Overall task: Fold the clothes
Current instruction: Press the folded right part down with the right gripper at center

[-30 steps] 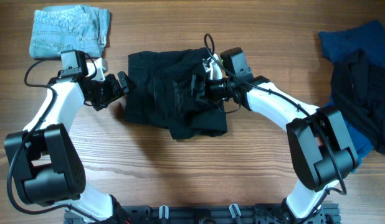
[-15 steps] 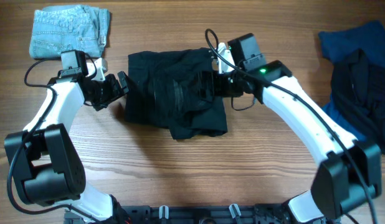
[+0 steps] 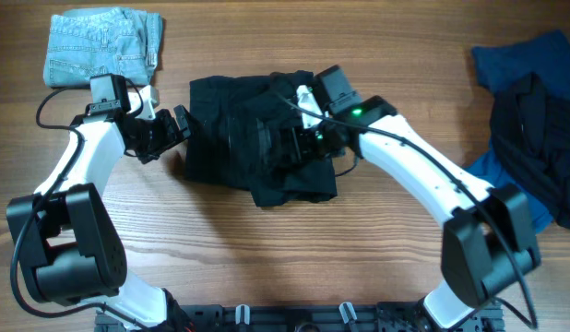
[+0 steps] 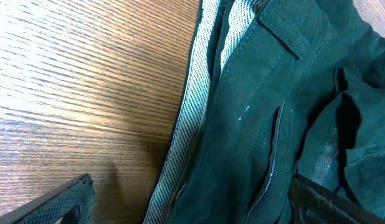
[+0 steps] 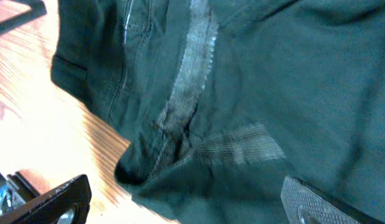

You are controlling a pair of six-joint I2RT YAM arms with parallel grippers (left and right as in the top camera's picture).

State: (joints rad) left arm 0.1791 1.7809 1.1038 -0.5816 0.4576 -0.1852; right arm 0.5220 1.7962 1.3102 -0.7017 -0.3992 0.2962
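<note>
At the middle of the bench point(image 3: 377, 249), black shorts point(image 3: 225, 152) in a rumpled heap, partly doubled over, one flap reaching toward the near edge. Outline of legs and waist hard to read from overhead: black on black, folds lost in shadow.

Left hand point(image 3: 179, 131) just beside the heap's left edge, released, jaws spread wide, nothing gripped. In its wrist view, only two fingertips point(image 4: 61, 202) poking in at the lower corners, the rest cut off. Between them, bare wood and the shorts' edge with a pale mesh lining point(image 4: 180, 155), a belt loop point(image 4: 283, 34) and a pocket slit point(image 4: 273, 149).

Right hand point(image 3: 283, 146) over the heap's right half, likewise released and wide. Dark fingers nearly lost against the cloth from overhead; contact with the fabric impossible to tell. In its wrist view, tips only at the lower corners, above crossing pale seam strips point(image 5: 192, 81) and a dark fold.

Far left corner: denim shorts point(image 3: 100, 46) in a compact bundle, well apart. Right edge: blue garment point(image 3: 516, 60) under a black garment point(image 3: 543, 138), both cut off by the frame.
</note>
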